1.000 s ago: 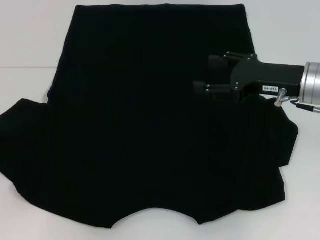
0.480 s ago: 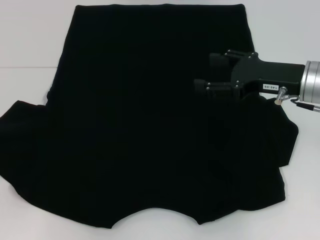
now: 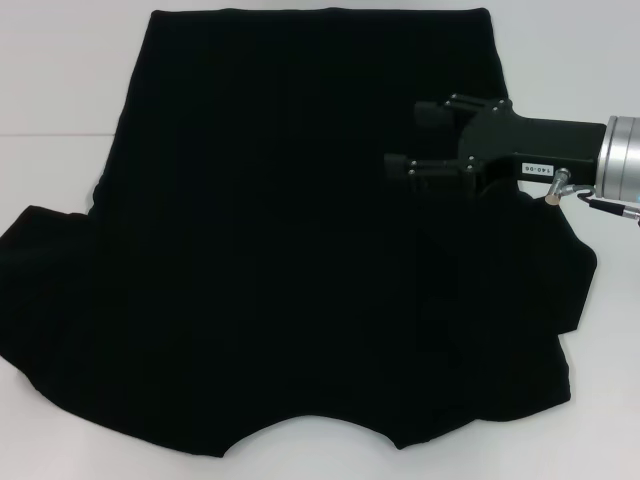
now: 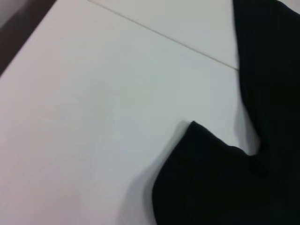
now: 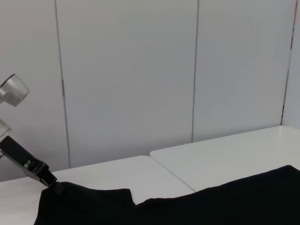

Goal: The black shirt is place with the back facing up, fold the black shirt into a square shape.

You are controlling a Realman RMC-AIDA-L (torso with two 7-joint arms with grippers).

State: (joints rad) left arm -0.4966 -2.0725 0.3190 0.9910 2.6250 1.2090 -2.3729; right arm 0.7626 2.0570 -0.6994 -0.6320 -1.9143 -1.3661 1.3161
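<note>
The shirt [image 3: 290, 250] was plain black all over, no pattern showing. The table [image 3: 50, 90] was white. The right gripper [image 3: 420, 140] was black, its wrist silver.

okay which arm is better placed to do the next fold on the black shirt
Probably the left. The right claw is open above the black shirt, beside the right sleeve. The left claw is absent from the head view; the right wrist view shows it at the shirt's far edge.

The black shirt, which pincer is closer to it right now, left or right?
Left. The right pincer hangs open over the black shirt near its right sleeve. The left pincer sits at the shirt's left edge, seen only from the right wrist.
</note>
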